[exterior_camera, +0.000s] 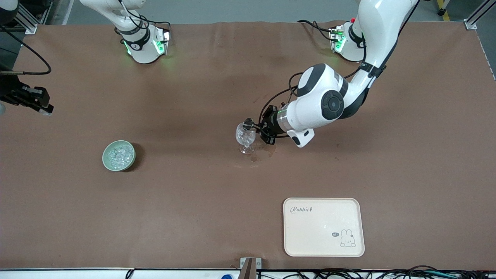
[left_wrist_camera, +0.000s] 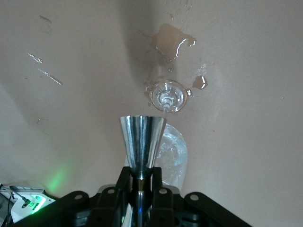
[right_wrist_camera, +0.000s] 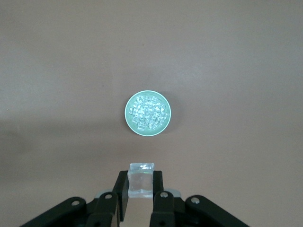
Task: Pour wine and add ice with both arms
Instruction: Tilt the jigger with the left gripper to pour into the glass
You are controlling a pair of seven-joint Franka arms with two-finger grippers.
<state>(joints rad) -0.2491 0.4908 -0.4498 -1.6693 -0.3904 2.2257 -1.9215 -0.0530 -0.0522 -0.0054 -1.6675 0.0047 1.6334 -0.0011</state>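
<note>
A clear stemmed glass [exterior_camera: 245, 138] stands mid-table; it also shows in the left wrist view [left_wrist_camera: 167, 96]. My left gripper [exterior_camera: 259, 127] is shut on the stem of a silver cone-shaped measuring cup [left_wrist_camera: 141, 141], held tipped at the glass's rim [exterior_camera: 247, 124]. A pale green bowl [exterior_camera: 119, 155] of ice chunks [right_wrist_camera: 147, 112] sits toward the right arm's end. My right gripper [exterior_camera: 38, 104] hangs in the air over that end of the table, shut on one clear ice cube [right_wrist_camera: 142, 179], with the bowl [right_wrist_camera: 147, 114] below in its view.
Wet spilled patches [exterior_camera: 266, 152] lie on the brown cloth beside the glass's foot, also seen in the left wrist view [left_wrist_camera: 173, 40]. A cream tray [exterior_camera: 323, 226] with a rabbit drawing lies near the front edge toward the left arm's end.
</note>
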